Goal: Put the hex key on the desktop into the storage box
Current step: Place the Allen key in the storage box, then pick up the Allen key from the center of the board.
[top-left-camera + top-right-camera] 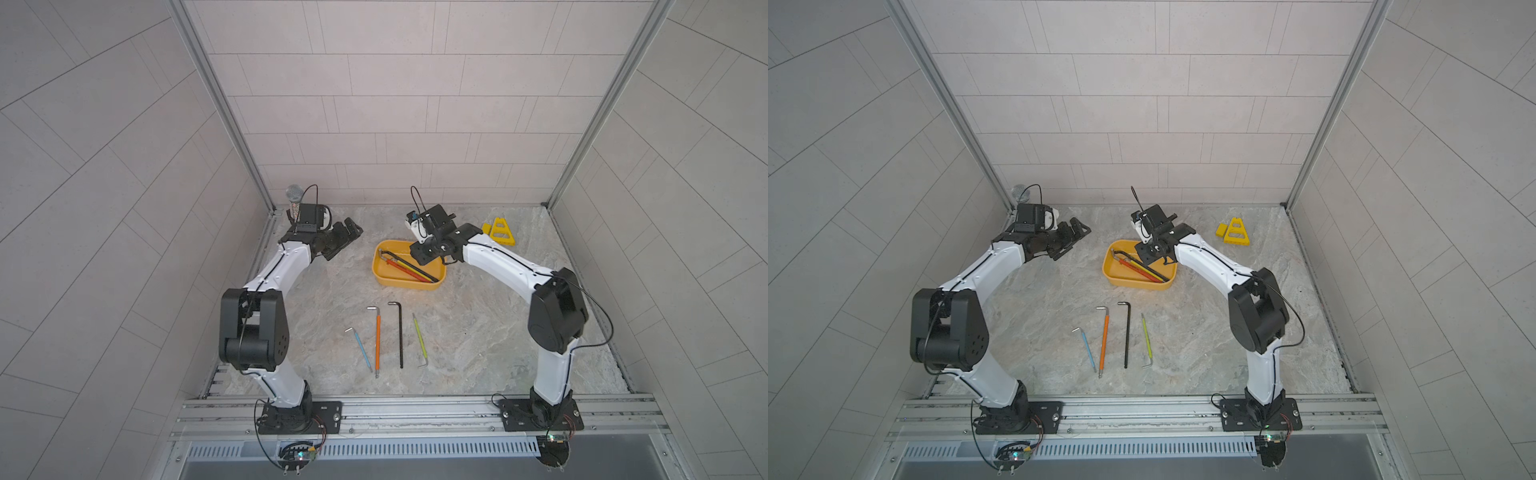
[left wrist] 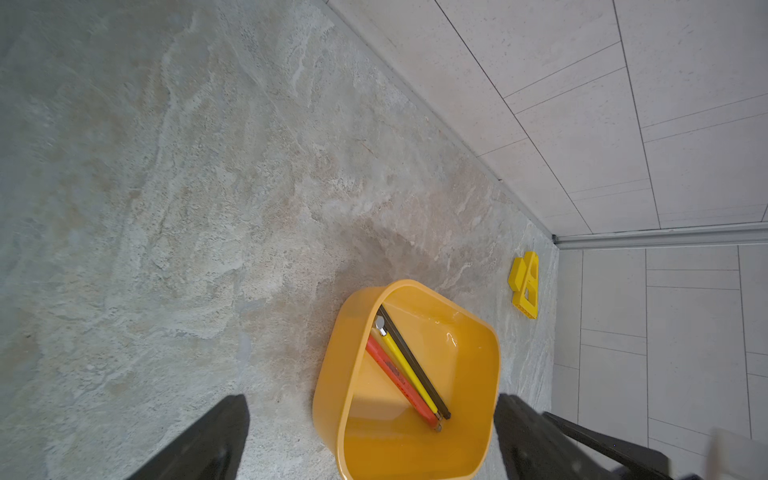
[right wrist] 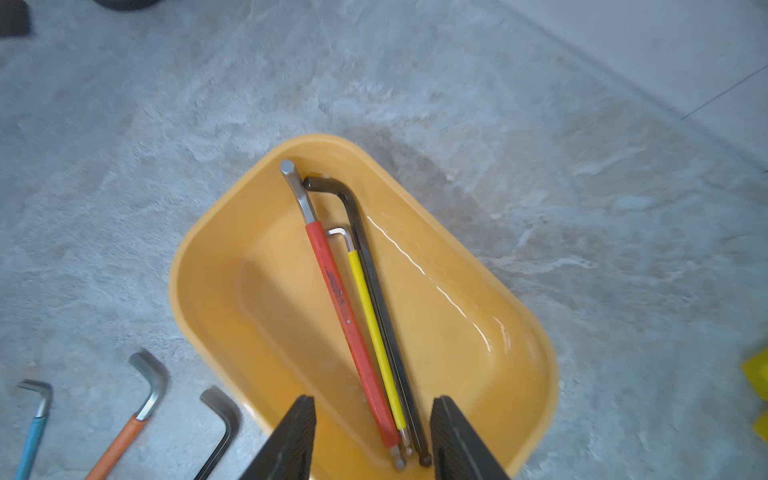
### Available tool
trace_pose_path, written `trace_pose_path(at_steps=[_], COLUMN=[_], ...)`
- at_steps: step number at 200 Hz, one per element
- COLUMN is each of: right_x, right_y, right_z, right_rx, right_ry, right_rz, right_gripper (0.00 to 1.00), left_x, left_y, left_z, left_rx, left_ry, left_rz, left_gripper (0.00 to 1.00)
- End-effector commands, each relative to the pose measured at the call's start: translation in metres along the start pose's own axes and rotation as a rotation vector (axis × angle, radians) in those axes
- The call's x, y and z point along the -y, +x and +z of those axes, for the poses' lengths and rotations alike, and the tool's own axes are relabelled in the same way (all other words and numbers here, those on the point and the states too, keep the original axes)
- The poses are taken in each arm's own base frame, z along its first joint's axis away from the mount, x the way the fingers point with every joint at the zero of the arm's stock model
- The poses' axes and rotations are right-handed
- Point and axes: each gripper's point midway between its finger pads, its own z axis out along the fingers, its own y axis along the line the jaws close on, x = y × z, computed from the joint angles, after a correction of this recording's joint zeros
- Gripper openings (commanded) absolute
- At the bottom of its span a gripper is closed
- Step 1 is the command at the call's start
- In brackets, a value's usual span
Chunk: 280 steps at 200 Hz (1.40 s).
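Note:
The yellow storage box (image 1: 405,284) (image 1: 1133,282) (image 3: 183,270) stands at the middle back of the desktop (image 1: 478,332). Inside it lie a red hex key (image 3: 349,328), a yellow one (image 3: 374,332) and a black one (image 3: 378,291), side by side. My right gripper (image 3: 372,399) (image 1: 424,253) hangs over the box's right end, open and holding nothing. Nearer the front, a blue hex key (image 1: 362,349), an orange one (image 1: 377,340), a black one (image 1: 400,336) and a yellow-green one (image 1: 419,338) lie in a row. My left gripper (image 2: 372,399) (image 1: 353,228) is open, raised left of the box.
A small yellow triangular stand (image 1: 503,232) (image 2: 525,286) sits at the back right near the wall. A microphone (image 1: 294,199) stands in the back left corner. Tiled walls close three sides, and an aluminium rail (image 1: 415,409) with both arm bases runs along the front.

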Motion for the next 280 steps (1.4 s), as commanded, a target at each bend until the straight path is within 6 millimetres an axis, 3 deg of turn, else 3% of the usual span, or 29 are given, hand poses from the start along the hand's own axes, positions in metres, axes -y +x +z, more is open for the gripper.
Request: trace_pose_path(at_steps=[1, 41, 81, 116, 158, 183, 239, 280], right_x=[-0.002, -0.011, -0.023, -0.016, -0.011, -0.015, -0.02, -0.037], right_y=[0.003, 0.041, 0.081, 0.114, 0.14, 0.151, 0.163, 0.168], right_z=[-0.023, -0.058, -0.089, -0.102, -0.099, -0.092, -0.078, -0.066], right_rx=[0.057, 0.076, 0.174, 0.167, 0.126, 0.092, 0.008, -0.08], right_ry=[-0.012, -0.074, -0.151, -0.108, -0.083, -0.082, -0.003, 0.021], right_rz=[0.072, 0.129, 0.22, 0.274, 0.352, 0.385, 0.396, 0.363], right_gripper=[0.49, 0.47, 0.5, 0.58, 0.61, 0.63, 0.64, 0.62], left_x=[0.013, 0.026, 0.053, 0.044, 0.015, -0.005, -0.017, -0.026], left_y=[0.005, 0.019, 0.038, 0.063, 0.096, 0.11, 0.122, 0.137], left_z=[-0.007, -0.011, -0.016, -0.034, -0.059, -0.062, -0.045, -0.027], left_rx=[0.011, 0.02, 0.009, 0.004, 0.037, 0.015, -0.055, -0.133], left_ry=[0.015, -0.01, 0.026, 0.077, 0.047, -0.016, -0.027, -0.03], left_rz=[0.07, 0.176, 0.28, 0.168, 0.155, 0.164, 0.086, 0.027], left_gripper=[1.0, 1.0, 1.0, 1.0, 1.0, 1.0, 1.0, 1.0])
